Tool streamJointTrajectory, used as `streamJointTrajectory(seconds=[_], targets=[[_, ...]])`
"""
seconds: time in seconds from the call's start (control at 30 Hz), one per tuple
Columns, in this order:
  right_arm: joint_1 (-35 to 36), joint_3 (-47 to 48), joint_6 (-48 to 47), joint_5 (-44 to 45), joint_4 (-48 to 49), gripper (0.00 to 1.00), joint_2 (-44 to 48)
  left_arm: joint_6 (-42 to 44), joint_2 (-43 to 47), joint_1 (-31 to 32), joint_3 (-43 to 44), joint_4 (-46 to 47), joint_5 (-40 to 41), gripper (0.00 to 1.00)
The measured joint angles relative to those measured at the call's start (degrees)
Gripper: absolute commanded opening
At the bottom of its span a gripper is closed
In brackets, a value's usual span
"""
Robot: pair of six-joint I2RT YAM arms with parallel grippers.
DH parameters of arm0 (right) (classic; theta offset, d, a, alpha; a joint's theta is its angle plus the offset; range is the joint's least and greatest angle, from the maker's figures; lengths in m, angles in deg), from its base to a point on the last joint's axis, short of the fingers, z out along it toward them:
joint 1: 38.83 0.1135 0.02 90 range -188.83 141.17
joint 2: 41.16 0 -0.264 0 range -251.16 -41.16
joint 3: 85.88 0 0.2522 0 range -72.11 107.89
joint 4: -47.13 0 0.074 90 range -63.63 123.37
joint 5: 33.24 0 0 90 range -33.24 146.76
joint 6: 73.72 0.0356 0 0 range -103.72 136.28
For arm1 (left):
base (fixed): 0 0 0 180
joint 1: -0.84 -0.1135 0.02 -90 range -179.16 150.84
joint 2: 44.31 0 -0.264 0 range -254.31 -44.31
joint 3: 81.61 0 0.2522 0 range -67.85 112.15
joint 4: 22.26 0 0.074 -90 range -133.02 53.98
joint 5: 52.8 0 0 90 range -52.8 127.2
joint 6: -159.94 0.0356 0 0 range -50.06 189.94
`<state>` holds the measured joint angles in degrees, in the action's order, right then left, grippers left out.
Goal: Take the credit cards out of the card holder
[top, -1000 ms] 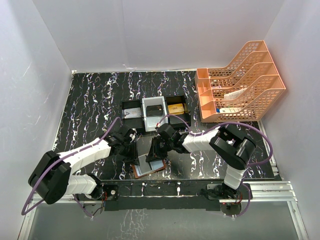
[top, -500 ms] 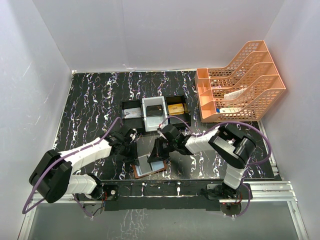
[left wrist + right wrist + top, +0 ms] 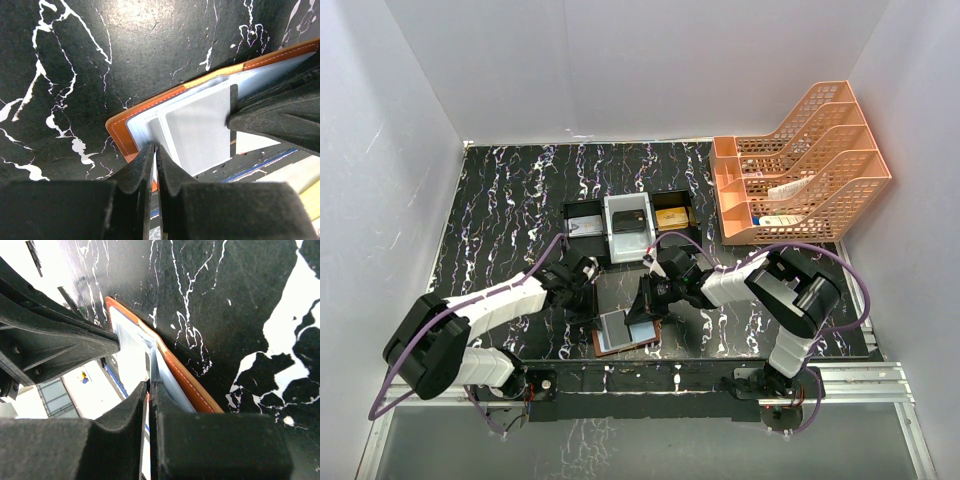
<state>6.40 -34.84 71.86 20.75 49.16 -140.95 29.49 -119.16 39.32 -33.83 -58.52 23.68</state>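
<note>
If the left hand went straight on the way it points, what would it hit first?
Likely the card holder: the left hand has its shut tips right at the holder's pale inner edge, with a credit card just beyond. Whether they touch is unclear.

Bright, even light from above; sheen on the glossy tabletop (image 3: 165,25); left gripper (image 3: 155,150) blurred up close; right-wrist background overexposed.

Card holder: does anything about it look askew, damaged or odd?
Nothing looks damaged. The card holder lies open, skewed to the near edge of the table. One credit card sticks partly out of its pocket, which fits the task: the left gripper pinches the pocket edge, the right gripper the card.
</note>
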Motion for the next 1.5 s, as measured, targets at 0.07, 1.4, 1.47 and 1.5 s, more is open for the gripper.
streamJointTrajectory(seconds=[0.07, 1.4, 1.47, 1.5], targets=[[-0.11, 0.0, -0.22, -0.26, -0.39, 0.03, 0.0, 0.17, -0.22, 0.0, 0.13, 0.0, -0.02, 0.05], [-3.96, -5.64, 9.53, 0.2, 10.38, 0.0, -0.5, 3.93, -2.58, 0.42, 5.27, 8.13, -5.86, 0.22], [-3.8, -5.99, 10.27, 0.37, 11.37, 0.0, -0.83, 3.74, -4.44, 0.74, 5.25, 8.87, -6.03, 0.17], [-3.72, -6.27, 10.62, 0.52, 11.74, 0.0, -0.81, 3.63, -5.16, 0.83, 5.16, 8.94, -5.92, 0.15]])
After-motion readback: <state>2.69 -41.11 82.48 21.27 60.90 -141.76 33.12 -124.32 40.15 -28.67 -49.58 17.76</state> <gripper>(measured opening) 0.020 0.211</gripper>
